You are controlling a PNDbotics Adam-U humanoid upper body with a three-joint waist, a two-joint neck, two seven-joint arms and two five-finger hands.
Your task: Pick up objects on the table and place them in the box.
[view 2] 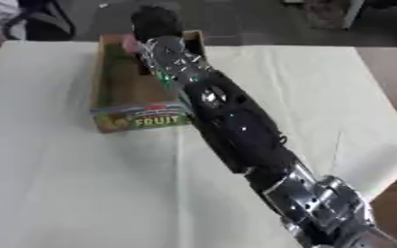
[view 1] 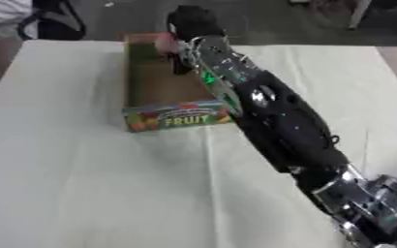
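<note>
One white tablecloth (view 1: 83,184) covers the table. On it stands one open cardboard box (view 1: 164,97), with FRUIT printed on its near end. One pink object (view 1: 165,43) shows at the box's far end, against the right hand (view 1: 189,24). Whether its fingers pinch it, I cannot tell. One arm (view 1: 278,121) reaches diagonally across from the lower right.

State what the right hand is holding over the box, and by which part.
Something pink shows beside the right hand above the box's far end; whether the hand grips it, and where, cannot be told.

White-clothed table (view 1: 83,193); dark grey floor (view 1: 269,22) beyond far edge.
</note>
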